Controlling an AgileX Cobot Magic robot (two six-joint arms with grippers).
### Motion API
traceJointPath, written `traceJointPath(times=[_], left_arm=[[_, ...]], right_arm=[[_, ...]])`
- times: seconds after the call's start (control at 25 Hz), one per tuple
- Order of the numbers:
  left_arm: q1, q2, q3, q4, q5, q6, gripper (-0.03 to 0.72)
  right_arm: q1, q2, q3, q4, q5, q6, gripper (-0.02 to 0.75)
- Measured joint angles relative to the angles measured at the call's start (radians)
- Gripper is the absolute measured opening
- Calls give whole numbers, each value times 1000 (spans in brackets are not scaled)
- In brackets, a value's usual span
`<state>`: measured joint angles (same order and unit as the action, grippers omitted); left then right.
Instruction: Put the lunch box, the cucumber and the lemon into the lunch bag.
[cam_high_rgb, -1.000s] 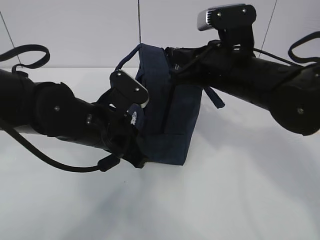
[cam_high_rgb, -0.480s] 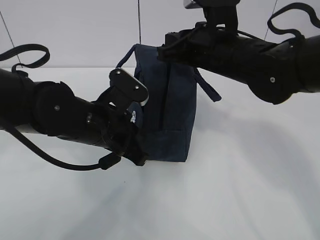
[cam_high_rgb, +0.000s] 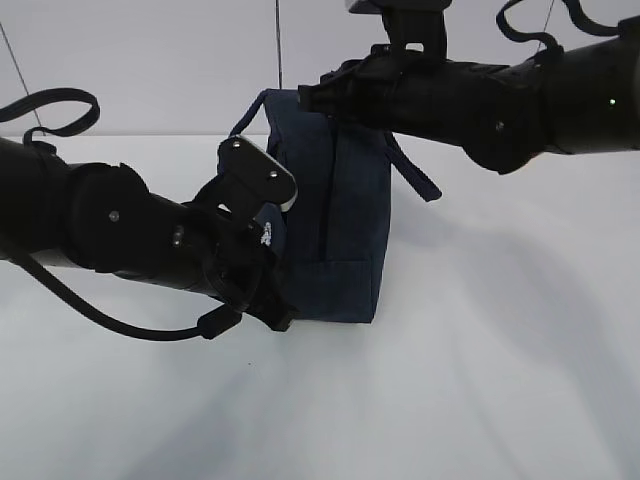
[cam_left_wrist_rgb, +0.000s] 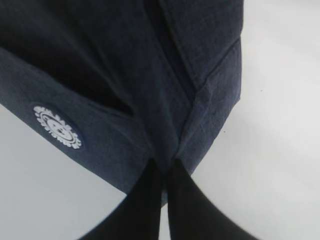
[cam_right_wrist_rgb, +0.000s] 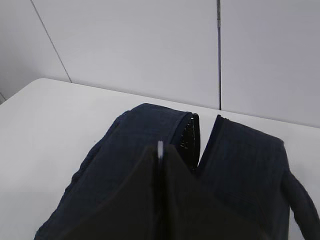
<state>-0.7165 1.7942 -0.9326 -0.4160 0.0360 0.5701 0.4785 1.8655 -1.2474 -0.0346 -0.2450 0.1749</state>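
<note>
Lunch bag (cam_high_rgb: 335, 210) navy, upright; left gripper (cam_left_wrist_rgb: 164, 172) pinches its corner, right gripper (cam_right_wrist_rgb: 160, 152) clamps zipper pull.

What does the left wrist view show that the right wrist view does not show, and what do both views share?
Only the left wrist view shows the small round white logo and the bag's lower corner seam, where the left gripper is shut on the fabric. Only the right wrist view shows the partly open top zipper, one padded handle, and the right gripper shut on a small metal piece. Both show the dark navy fabric lunch bag on the white table.
</note>
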Motion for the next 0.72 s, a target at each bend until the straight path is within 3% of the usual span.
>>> traceJointPath(times=[0.72], left_arm=[[0,0,2,-1,0,0,-8]], right_arm=[[-24,174,-344,22,268,3,7]])
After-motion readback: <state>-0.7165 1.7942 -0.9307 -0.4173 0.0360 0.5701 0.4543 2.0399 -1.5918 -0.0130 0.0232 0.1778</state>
